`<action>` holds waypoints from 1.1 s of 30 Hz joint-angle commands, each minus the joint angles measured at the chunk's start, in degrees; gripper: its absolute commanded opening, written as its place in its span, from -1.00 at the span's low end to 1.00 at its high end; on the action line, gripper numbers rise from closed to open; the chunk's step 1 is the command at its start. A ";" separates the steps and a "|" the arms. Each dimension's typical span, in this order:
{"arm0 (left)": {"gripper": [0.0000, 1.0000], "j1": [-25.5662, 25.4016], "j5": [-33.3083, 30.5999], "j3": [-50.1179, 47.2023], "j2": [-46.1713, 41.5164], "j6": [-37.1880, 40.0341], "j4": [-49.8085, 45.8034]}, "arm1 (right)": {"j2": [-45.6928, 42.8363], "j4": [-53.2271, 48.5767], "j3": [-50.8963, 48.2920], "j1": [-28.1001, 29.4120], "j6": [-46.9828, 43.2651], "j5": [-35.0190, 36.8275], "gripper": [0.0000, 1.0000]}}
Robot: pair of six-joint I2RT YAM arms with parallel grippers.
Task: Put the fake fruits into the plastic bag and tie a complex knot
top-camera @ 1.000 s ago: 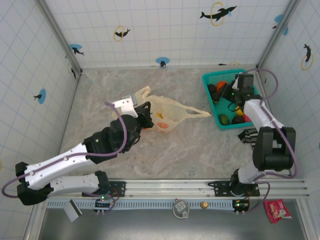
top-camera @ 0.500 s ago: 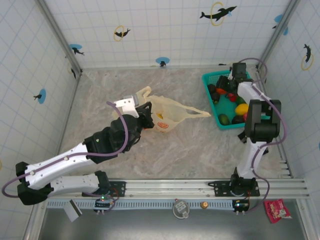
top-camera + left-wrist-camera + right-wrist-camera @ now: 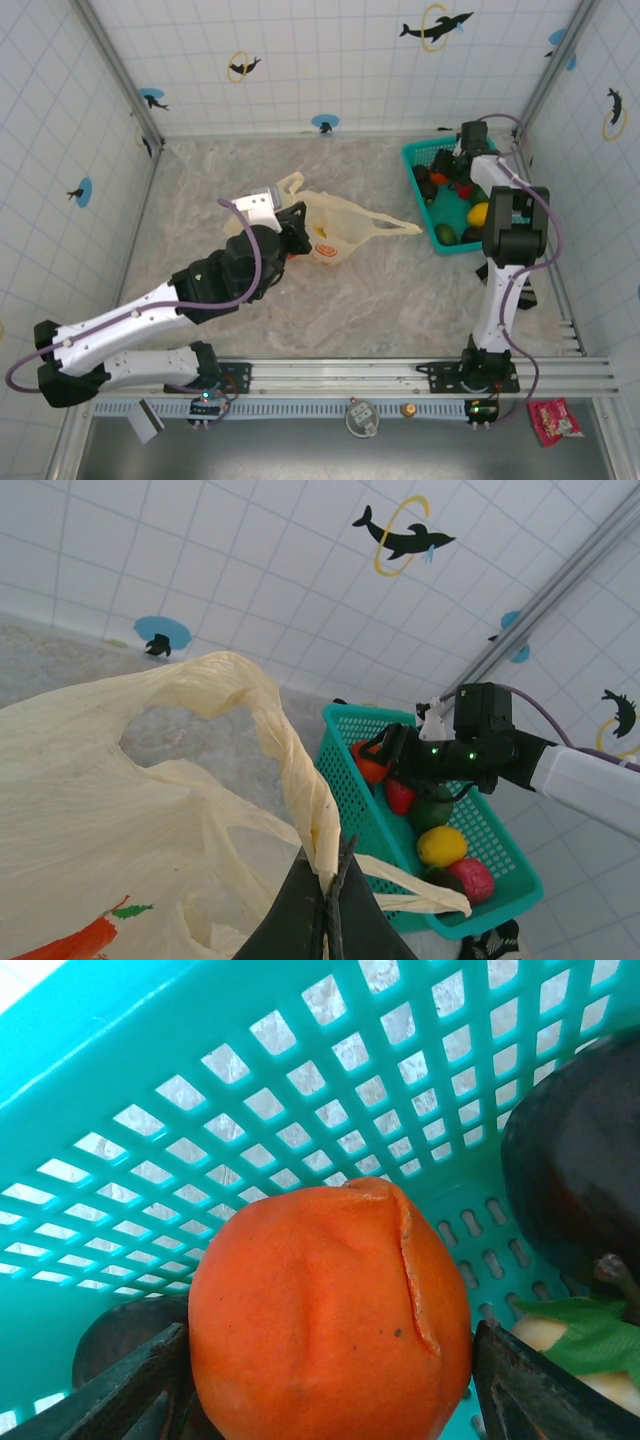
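Observation:
The cream-yellow plastic bag [image 3: 335,232] lies mid-table, its mouth slack. My left gripper [image 3: 290,225] is shut on one twisted loop handle [image 3: 300,780], jaws pinched together at the bottom of the left wrist view [image 3: 330,905]. The other handle [image 3: 395,224] trails toward the teal basket [image 3: 420,152]. The fake fruits sit in that basket: orange [image 3: 368,767], red [image 3: 400,796], green [image 3: 432,810], yellow [image 3: 442,846], pink [image 3: 472,878]. My right gripper [image 3: 453,177] reaches into the basket's far end, open, with a finger [image 3: 120,1390] on each side of the orange fruit [image 3: 330,1320].
A dark brown fruit [image 3: 580,1180] lies right of the orange one, against the basket's mesh wall [image 3: 250,1110]. A black-and-white striped thing [image 3: 490,945] lies on the floor near the basket. Tiled walls and metal posts [image 3: 540,70] close in the marble floor [image 3: 200,190].
My right arm swung to the basket's far end and brought its gripper down around the orange fruit. The left gripper kept its hold on the bag handle, shifting only slightly.

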 commanded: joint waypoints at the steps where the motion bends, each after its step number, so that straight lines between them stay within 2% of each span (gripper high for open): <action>1: -1.00 0.15 -0.37 2.01 0.54 -0.18 -1.41 | 3.38 -2.13 3.89 -0.02 -0.01 -0.79 0.47; 9: -1.00 0.14 -0.62 2.39 0.72 -0.38 -1.90 | 1.79 -2.48 3.49 0.34 -0.07 -1.66 0.22; 23: -1.00 0.15 -0.96 1.90 -0.66 0.05 -1.64 | -14.76 5.23 -8.65 0.20 0.72 0.24 0.19; 30: -1.00 0.15 -1.28 0.67 -1.89 -0.34 -1.55 | -25.91 10.60 -17.76 0.71 4.21 -2.42 0.17; 33: -1.00 0.16 -1.32 0.51 -2.17 -0.34 -1.55 | -32.18 11.16 -20.72 3.37 4.08 -3.69 0.17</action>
